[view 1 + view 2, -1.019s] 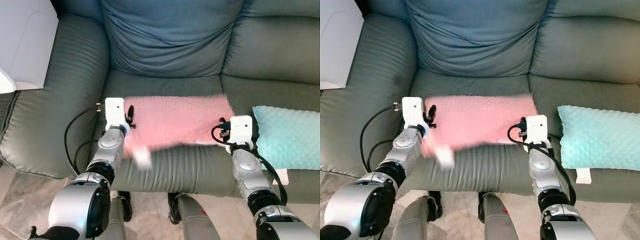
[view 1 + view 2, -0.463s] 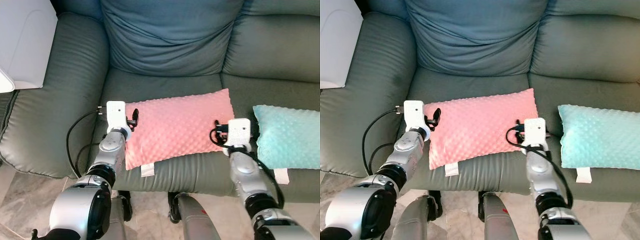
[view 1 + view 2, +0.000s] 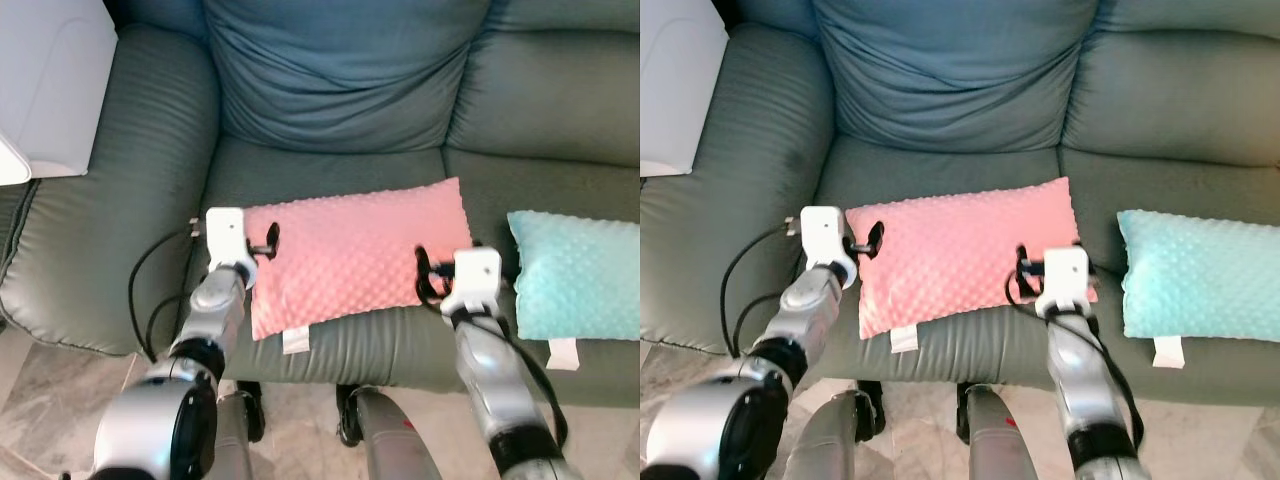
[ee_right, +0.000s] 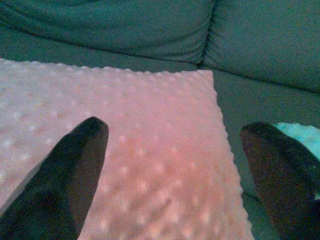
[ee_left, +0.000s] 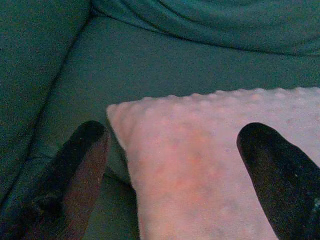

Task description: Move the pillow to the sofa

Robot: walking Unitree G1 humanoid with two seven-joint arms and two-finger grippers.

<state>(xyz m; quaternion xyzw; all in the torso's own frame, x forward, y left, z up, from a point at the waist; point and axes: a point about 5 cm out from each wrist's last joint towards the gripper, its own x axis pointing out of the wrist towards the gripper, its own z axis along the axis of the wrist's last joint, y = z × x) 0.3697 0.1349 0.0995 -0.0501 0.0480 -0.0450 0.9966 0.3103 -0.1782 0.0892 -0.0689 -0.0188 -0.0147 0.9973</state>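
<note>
The pink pillow (image 3: 355, 252) lay flat on the seat of the grey-green sofa (image 3: 330, 165), its near edge and white tag (image 3: 295, 340) hanging a little over the seat's front. The left gripper (image 5: 175, 165) sat at the pillow's left end with its fingers spread wide, one finger out over bare seat just beside the corner and the other above the pink fabric; nothing was pinched between them. The right gripper (image 4: 170, 165) was at the pillow's right end, likewise spread, the dotted cover lying between and beyond its fingers, with a teal pillow (image 3: 580, 272) just past its outer finger. To my eye the pillow was already down where it belonged, so the step in hand looked like letting go and backing off. Doing that well would mean keeping both sets of fingers wide and drawing each arm straight back toward the robot, level, so no fingertip snagged the nubbly cover or dragged the overhanging edge off the seat, and so the right arm stayed off the teal pillow.
</note>
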